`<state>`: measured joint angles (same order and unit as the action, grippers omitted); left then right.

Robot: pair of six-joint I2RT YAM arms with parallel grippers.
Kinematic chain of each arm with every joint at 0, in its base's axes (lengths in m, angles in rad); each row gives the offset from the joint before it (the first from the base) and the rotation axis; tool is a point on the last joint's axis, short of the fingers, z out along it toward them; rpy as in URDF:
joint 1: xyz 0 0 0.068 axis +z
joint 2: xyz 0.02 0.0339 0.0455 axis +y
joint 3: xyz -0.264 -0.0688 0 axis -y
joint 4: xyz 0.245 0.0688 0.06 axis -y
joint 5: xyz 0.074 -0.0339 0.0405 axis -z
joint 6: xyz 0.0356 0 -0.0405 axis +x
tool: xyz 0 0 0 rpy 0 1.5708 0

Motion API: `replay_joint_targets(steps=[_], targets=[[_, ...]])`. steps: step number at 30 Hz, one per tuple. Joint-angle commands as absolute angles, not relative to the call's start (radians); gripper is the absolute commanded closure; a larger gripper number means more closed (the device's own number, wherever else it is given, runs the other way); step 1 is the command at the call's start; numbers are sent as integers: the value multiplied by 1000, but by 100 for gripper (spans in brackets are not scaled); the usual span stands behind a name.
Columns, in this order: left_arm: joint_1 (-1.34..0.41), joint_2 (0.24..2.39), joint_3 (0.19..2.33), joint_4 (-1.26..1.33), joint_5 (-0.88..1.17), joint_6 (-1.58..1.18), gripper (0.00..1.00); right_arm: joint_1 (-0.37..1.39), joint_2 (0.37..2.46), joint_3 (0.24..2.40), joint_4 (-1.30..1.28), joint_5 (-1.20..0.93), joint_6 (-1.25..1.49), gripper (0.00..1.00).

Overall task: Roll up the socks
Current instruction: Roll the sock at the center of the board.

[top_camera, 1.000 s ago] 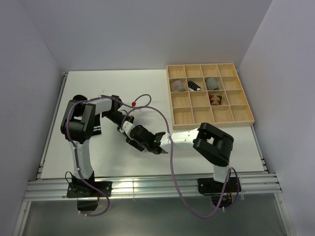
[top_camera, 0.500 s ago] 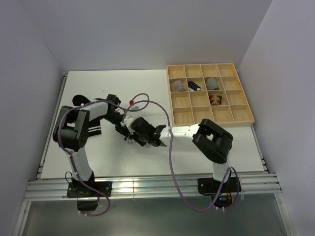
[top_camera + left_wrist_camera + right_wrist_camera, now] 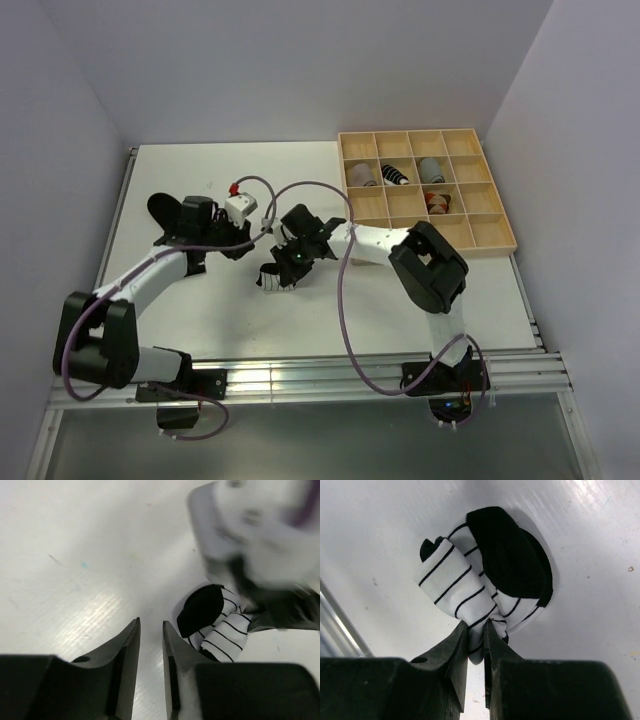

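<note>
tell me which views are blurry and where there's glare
Left wrist: the right arm at upper right is smeared, the sock fairly sharp, with a glare streak on the table. Right wrist: sock crisp, glare at top right. Top: sharp, evenly lit.

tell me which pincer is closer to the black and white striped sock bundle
Right. The right pincer is shut on the striped sock bundle; the left pincer sits beside it, empty, nearly closed.
</note>
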<state>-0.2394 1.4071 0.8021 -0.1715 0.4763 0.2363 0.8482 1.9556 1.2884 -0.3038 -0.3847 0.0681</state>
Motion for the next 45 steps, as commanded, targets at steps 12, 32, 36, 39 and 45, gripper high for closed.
replay_joint_targets(steps=[12,32,36,39,45], targets=[[-325,1141,609,-55,561,475,53,729,2235,1654,-644,-669,147,87],[-391,1324,591,-22,589,660,44,698,2281,1660,-660,-730,156,86],[-391,1359,598,-8,588,661,45,696,2286,1655,-655,-733,155,86],[-391,1391,610,21,580,663,46,696,2286,1649,-649,-741,152,86],[-391,1434,641,14,587,638,51,695,2275,1620,-624,-747,156,86]])
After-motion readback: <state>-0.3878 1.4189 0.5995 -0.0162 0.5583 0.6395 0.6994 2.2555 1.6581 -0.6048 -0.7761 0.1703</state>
